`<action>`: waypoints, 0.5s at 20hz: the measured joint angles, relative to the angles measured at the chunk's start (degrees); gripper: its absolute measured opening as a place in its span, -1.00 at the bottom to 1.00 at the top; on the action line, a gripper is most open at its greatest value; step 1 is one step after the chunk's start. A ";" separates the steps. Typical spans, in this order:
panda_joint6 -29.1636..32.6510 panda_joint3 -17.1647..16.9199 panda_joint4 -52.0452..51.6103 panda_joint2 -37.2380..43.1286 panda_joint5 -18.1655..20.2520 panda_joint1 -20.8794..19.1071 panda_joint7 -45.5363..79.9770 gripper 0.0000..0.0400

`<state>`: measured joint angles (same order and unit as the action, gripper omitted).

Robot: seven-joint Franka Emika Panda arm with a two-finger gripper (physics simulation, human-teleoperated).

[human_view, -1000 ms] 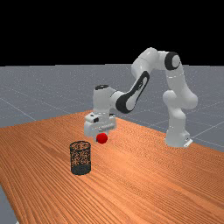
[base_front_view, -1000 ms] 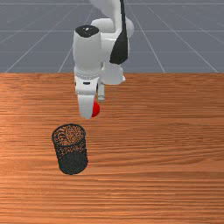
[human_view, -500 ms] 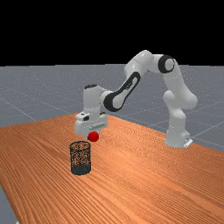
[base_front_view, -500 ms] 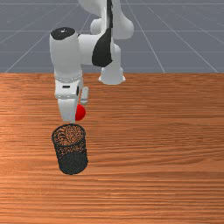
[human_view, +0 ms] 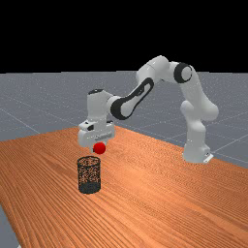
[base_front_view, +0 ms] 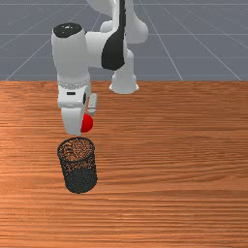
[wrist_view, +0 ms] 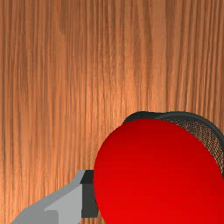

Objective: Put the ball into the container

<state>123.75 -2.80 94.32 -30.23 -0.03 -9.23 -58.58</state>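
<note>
Transfer was the step in hand. My grey two-finger pincer gripped the round red ball aloft. At six o'clock from it in the front view stood the black cylindrical mesh container. The next move called for centring above it, then release. The ball masked much of the container in the wrist view.

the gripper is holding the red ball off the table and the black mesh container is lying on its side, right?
Not quite: the black mesh container stands upright, not on its side, as the far view shows. The gripper is indeed holding the red ball off the table.
</note>
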 joint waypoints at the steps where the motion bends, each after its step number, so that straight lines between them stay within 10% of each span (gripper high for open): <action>1: -1.22 0.02 -2.19 -1.29 -0.02 0.05 0.12 0.38; 10: -9.41 0.04 -17.75 -12.27 -0.33 0.47 0.87 0.38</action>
<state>114.34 -2.75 76.57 -42.50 -0.35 -8.75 -57.72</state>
